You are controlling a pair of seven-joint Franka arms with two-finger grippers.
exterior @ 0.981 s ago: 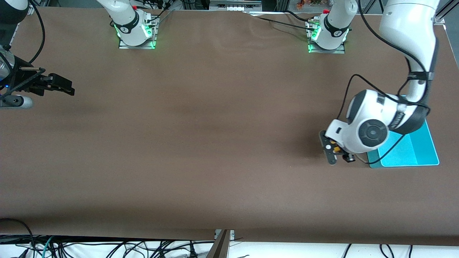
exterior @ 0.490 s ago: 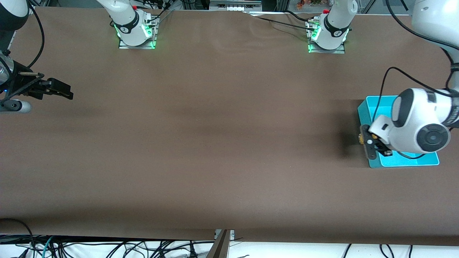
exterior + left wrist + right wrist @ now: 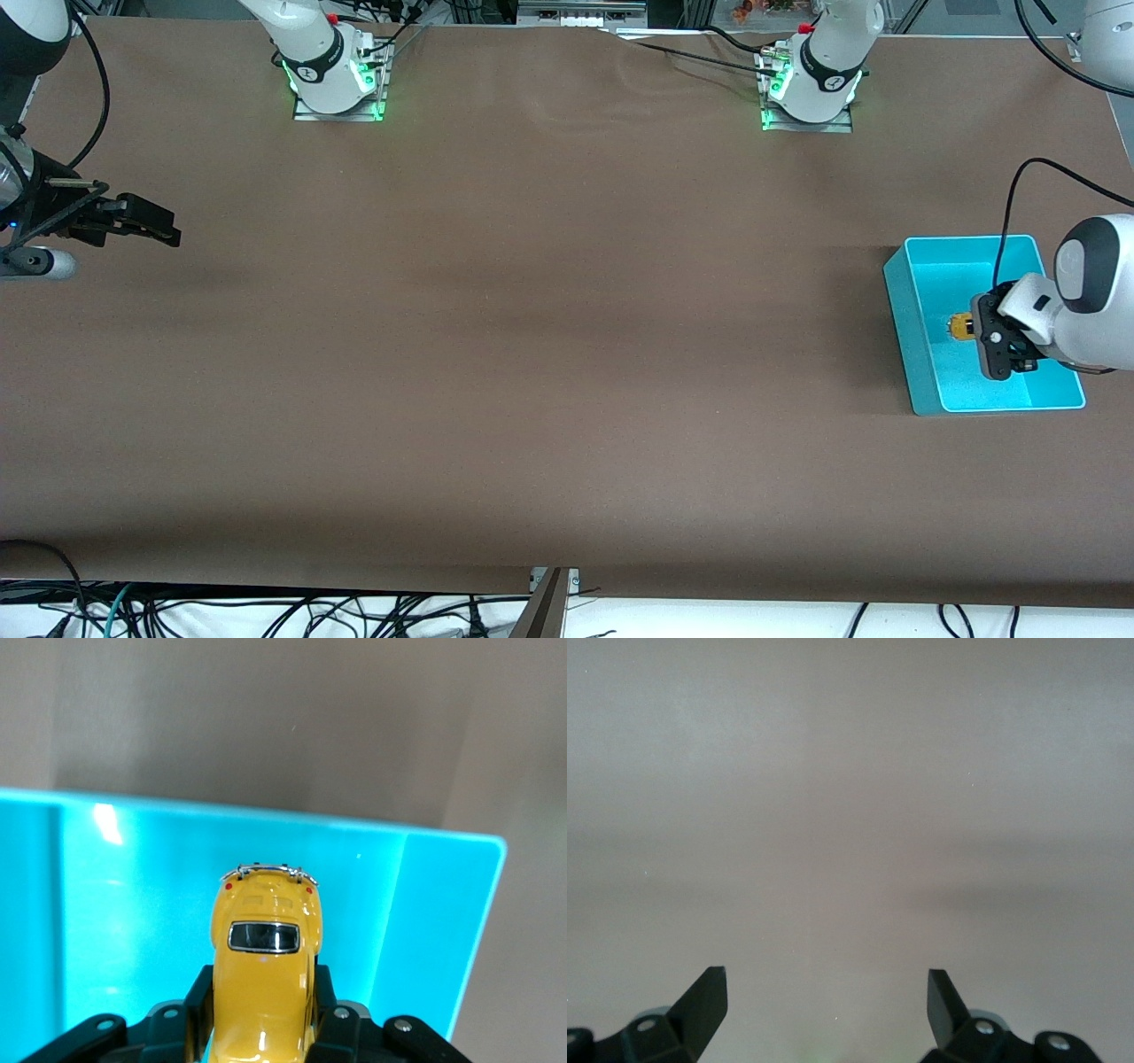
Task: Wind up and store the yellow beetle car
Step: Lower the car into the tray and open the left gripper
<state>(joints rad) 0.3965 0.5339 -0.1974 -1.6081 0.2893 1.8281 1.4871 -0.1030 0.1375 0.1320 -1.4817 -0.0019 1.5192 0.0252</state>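
Yellow beetle car point(image 3: 266, 979) is clamped by its flanks in the left hand point(image 3: 985, 337), suspended over the turquoise bin point(image 3: 912, 346) at the frame's right edge, apparently positioned for release. Right hand point(image 3: 146, 217), fingers spread and empty, waits at upper left above the tabletop point(image 3: 532, 354).

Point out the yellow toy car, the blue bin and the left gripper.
yellow toy car point(image 3: 266, 970): left wrist view, on its roof just below the dark window.
blue bin point(image 3: 902, 328): front view, on its wall toward the right arm's end.
left gripper point(image 3: 985, 341): front view, between its fingertips, over the bin.
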